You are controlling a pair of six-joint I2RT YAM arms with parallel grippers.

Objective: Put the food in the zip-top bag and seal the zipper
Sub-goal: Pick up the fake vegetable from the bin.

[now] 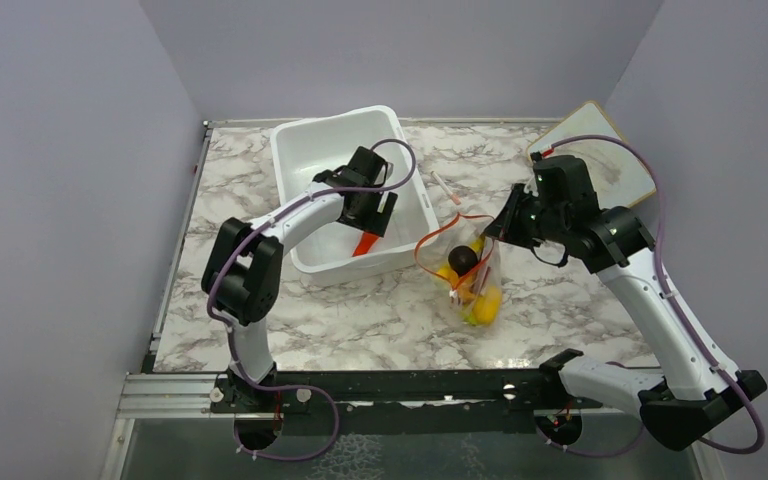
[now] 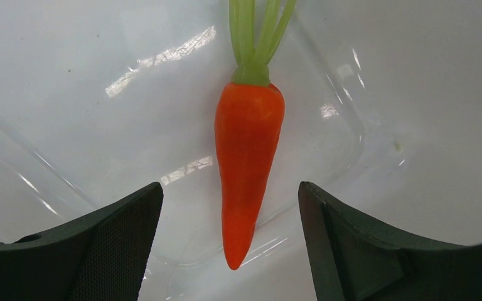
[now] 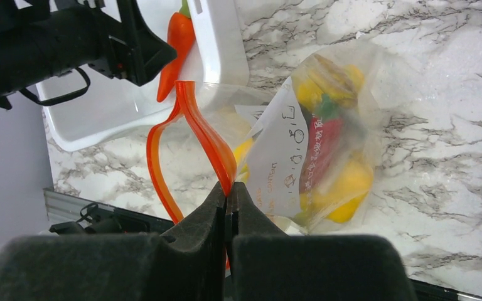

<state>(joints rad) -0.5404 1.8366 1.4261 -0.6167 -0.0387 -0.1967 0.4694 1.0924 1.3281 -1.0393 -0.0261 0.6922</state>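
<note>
Marble counter (image 1: pixel 360 320), lilac walls: your left tool (image 2: pixel 229 194) hangs open over the carrot (image 2: pixel 248 157) lying in the white tub (image 1: pixel 305 150), which looks slick, light and stiff, so pinch mid-body; right tool (image 3: pixel 227 191) is clamped on the zipper (image 3: pixel 204 135) of the floppy zip-top bag (image 3: pixel 326 144).

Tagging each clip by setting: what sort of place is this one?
Probably a robot test cell, not a real kitchen: marble-patterned table boxed in by plain lilac walls, left arm and right arm bolted to a metal rail, toy foods in a clear bag.
</note>
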